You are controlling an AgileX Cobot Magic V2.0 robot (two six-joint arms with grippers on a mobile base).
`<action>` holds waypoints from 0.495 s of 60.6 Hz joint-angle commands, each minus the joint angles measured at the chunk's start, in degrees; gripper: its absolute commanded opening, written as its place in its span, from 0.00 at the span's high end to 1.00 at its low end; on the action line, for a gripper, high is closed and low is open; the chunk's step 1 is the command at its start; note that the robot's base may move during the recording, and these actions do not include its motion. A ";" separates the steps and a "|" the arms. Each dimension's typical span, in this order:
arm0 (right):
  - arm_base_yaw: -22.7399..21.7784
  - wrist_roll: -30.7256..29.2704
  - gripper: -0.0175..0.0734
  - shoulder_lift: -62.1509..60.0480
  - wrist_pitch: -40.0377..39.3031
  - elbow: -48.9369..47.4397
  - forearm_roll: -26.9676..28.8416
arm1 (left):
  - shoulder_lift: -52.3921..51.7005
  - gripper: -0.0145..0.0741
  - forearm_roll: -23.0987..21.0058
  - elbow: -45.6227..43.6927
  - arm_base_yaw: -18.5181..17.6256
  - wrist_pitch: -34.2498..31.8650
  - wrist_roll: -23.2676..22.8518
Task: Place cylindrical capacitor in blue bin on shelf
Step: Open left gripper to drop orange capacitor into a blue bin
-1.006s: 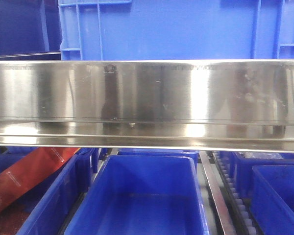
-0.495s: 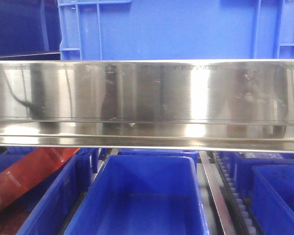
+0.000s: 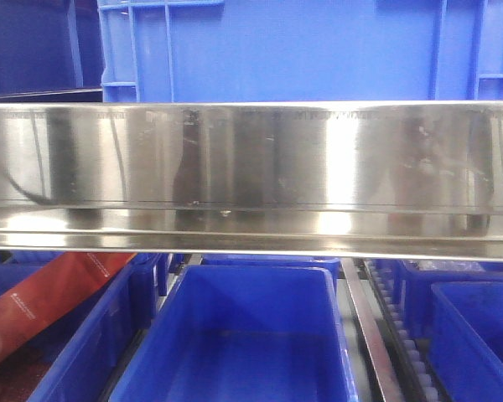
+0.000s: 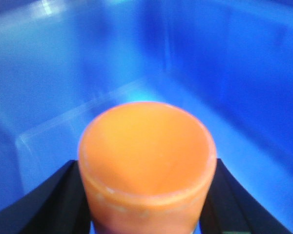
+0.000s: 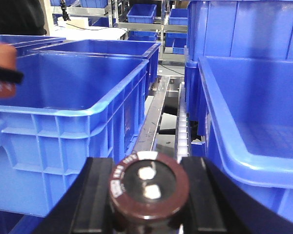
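In the right wrist view my right gripper (image 5: 150, 195) is shut on the cylindrical capacitor (image 5: 149, 183), a dark maroon stub with two pale terminals on its end face. It hangs over the gap between two blue bins, one on the left (image 5: 63, 97) and one on the right (image 5: 254, 112). My left gripper (image 4: 146, 200) is shut on an orange printed cup-like object (image 4: 146, 146) inside a blue bin (image 4: 234, 73). The shelf's shiny steel front rail (image 3: 251, 167) crosses the front view, where neither gripper shows.
A white roller track (image 5: 181, 126) runs between the bins. Below the rail sit an open blue bin (image 3: 243, 335), a red package (image 3: 42, 306) in the left bin, and more bins at right (image 3: 474, 335). A large blue crate (image 3: 302, 50) stands above the rail.
Dark reflections at the left end of the steel rail have appeared and shifted. The bins, the crate and the red package stay where they were.
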 commanded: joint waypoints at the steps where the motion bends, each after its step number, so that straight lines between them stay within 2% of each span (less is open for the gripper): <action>1: 0.01 -0.11 0.95 -0.20 -1.28 0.05 0.12 | -0.35 0.60 -0.28 -0.85 -0.17 -0.48 -0.01; 8: 0.01 -0.11 0.95 -0.20 -1.28 0.05 0.12 | -0.46 0.30 -0.28 -1.30 -0.17 0.33 -0.01; 12: 0.01 -0.11 0.95 -0.20 -1.28 0.05 0.12 | -0.66 0.18 -0.28 -2.06 -0.17 1.94 -0.01; 14: 0.01 -0.11 0.95 -0.20 -1.28 0.05 0.12 | -0.79 0.16 -0.28 -2.43 -0.17 2.66 -0.01; 24: 0.01 -0.11 0.95 -0.20 -1.28 0.05 0.12 | -2.57 0.19 -0.69 -4.18 -0.17 5.97 -0.01; 30: 0.01 -0.11 0.95 -0.20 -1.53 0.05 0.10 | -4.86 0.30 -0.69 -4.18 -0.17 7.69 -0.01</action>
